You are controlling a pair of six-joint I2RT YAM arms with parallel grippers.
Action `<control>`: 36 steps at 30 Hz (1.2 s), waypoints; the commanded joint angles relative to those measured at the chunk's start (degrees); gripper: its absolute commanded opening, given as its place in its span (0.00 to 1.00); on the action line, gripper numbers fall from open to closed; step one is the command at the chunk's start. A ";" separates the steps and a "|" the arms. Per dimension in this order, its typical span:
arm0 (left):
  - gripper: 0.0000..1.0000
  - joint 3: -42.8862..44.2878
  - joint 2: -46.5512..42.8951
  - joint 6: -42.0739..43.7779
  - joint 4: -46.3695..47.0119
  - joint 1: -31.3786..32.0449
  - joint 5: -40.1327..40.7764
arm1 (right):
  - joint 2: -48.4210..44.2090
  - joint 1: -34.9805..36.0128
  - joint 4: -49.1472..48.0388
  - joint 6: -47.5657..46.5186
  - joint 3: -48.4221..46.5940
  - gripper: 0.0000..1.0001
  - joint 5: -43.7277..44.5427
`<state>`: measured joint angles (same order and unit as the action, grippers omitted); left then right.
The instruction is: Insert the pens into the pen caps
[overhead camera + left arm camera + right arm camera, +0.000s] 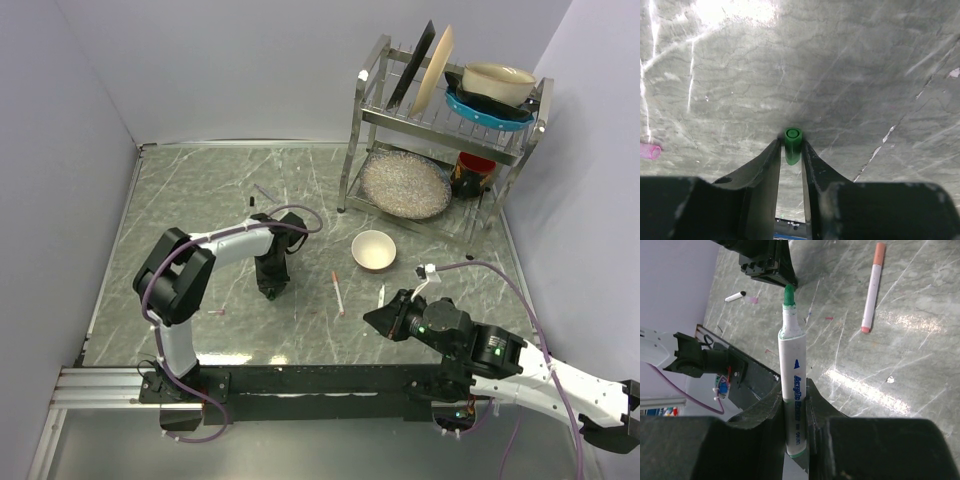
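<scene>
In the right wrist view, the right gripper (795, 390) is clamping the lower barrel of a green pen (791, 347) at the bottom centre of the frame. This pen is showing a white barrel with blue lettering, a green band at its base and a bare green nib, uncapped, pointing toward the top of the frame. Beyond it, in the upper right, a pink-ended pen (871, 290) with a white barrel is lying flat on the tabletop (900, 355).

In the left wrist view, the left gripper (791, 149) is pinching a green cap (793, 136) between its fingertips at centre frame. The cap is a short tube, its ringed round end facing upward in the picture. Whether it is touching the tabletop cannot be told. At the left edge, a pink cap (649, 150) is lying on its side.

In the top view, a cream bowl (374, 250) is sitting mid-frame, and a dish rack (440, 130) is standing in the upper right.
</scene>
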<state>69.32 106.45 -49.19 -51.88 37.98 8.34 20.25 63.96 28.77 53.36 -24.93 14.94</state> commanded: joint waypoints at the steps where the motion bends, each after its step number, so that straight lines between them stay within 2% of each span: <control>1: 0.29 1.17 3.06 -0.29 4.33 0.26 2.56 | 1.02 -0.24 -2.14 0.95 0.58 0.00 -0.17; 8: 0.28 0.82 3.06 0.23 6.17 0.26 2.30 | 0.93 -0.24 -2.06 1.22 0.49 0.00 0.26; 11: 0.23 0.56 2.97 0.32 6.00 0.17 2.21 | 1.46 -0.24 -2.67 1.30 0.76 0.00 0.00; 18: 0.03 -3.13 -0.80 -0.38 8.02 0.17 1.07 | 4.26 -0.16 -6.62 0.25 2.16 0.00 -1.93; 23: 0.01 -5.15 -7.82 -0.03 11.70 0.26 -4.02 | 6.90 -0.24 -15.67 -2.73 4.18 0.00 -8.42; 28: 0.01 -9.37 -16.35 0.50 21.71 0.34 -15.35 | 8.84 -0.16 -28.03 -6.07 7.69 0.00 -14.05; 32: 0.01 -16.91 -25.91 -2.83 36.02 1.22 -25.46 | 9.54 -0.16 -37.99 -7.22 11.38 0.00 -18.01; 33: 0.01 -18.42 -27.77 -3.71 44.06 1.66 -29.74 | 10.15 -0.16 -39.31 -7.31 11.57 0.00 -18.62; 36: 0.01 -23.69 -34.28 -8.19 55.95 2.97 -31.63 | 11.73 -0.16 -43.27 -7.84 11.57 0.00 -19.16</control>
<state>50.65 79.53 -51.81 -18.39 39.16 -13.72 30.35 63.96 -2.17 47.70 -13.30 -1.26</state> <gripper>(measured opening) 0.048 0.221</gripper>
